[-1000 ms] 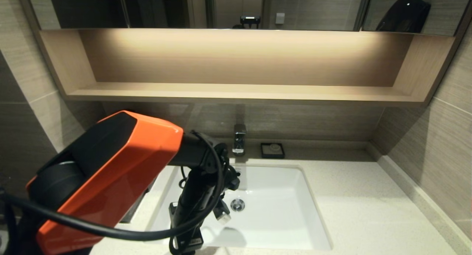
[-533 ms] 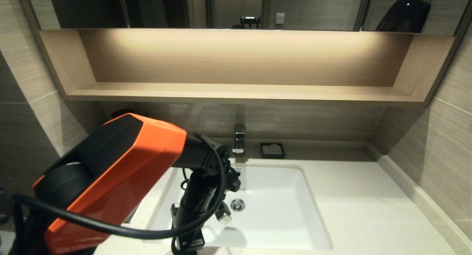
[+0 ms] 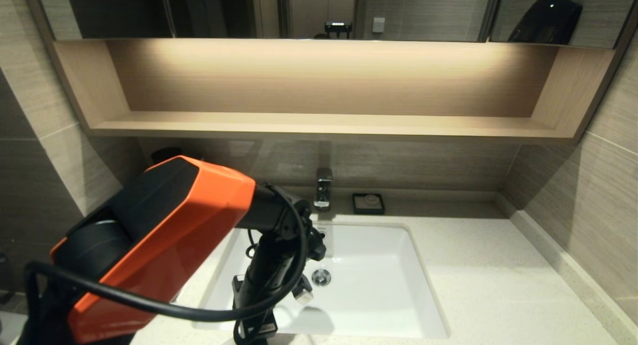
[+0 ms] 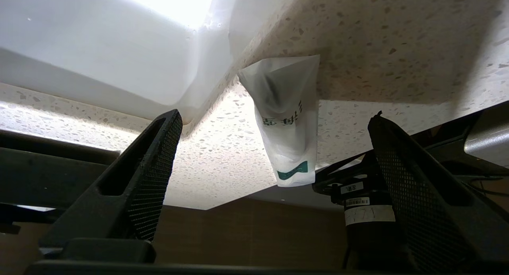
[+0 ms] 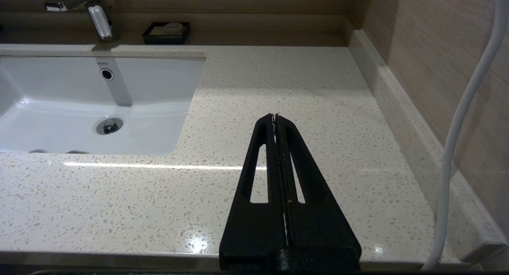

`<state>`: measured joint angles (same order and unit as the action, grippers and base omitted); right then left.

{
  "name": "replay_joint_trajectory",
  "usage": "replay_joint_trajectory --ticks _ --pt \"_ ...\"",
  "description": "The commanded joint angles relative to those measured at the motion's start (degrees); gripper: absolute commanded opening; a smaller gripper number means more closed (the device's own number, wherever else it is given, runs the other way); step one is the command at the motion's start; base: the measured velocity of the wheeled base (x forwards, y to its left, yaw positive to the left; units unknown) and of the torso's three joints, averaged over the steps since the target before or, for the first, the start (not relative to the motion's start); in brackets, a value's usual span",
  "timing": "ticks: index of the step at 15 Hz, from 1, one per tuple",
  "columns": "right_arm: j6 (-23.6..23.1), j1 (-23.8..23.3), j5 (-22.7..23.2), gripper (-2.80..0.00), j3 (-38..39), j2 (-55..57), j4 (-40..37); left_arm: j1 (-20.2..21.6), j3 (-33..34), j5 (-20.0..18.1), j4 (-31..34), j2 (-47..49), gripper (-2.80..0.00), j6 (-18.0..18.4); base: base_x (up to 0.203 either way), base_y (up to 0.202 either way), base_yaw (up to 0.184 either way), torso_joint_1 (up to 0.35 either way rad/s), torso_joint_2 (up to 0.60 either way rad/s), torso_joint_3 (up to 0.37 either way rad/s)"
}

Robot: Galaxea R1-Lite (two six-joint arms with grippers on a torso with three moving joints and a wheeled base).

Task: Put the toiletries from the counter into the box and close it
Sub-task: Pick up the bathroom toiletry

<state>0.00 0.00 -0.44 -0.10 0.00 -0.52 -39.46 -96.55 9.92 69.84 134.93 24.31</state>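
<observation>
One plastic-wrapped packet (image 4: 289, 124) lies on the speckled counter (image 4: 381, 40) ahead of the left gripper (image 4: 274, 148), between its wide-spread fingers, untouched, beside the basin (image 4: 99, 48) corner. Right gripper (image 5: 276, 118) hangs pressed together, parked.

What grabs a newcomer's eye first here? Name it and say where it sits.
The orange left arm fills the head view's lower left, reaching over the white basin. In the left wrist view, the left gripper stands open around a translucent toiletry packet lying on the speckled counter beside the basin's corner. The right gripper hangs shut above bare counter.
</observation>
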Motion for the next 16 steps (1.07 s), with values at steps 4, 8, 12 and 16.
replay_joint_trajectory --ticks 4,8,12,16 --pt "0.0 0.0 0.0 -2.8 0.01 0.0 0.0 0.0 0.05 0.19 0.2 0.69 0.0 -0.76 0.0 0.0 0.0 0.0 0.0 0.0" --pt "0.0 0.0 0.0 -2.8 0.01 0.0 0.0 0.0 0.18 0.19 -0.14 0.78 0.0 -0.85 0.0 0.0 0.0 0.0 0.0 0.0" --pt "0.0 0.0 0.0 -2.8 0.01 0.0 0.0 -0.06 0.49 0.1 -1.05 0.98 0.0 -1.9 0.0 0.0 0.0 0.0 0.0 0.0" --pt "0.0 0.0 0.0 -2.8 0.01 0.0 0.0 0.0 0.49 0.01 -1.29 1.04 0.0 -2.25 0.0 0.0 0.0 0.0 0.0 0.0"
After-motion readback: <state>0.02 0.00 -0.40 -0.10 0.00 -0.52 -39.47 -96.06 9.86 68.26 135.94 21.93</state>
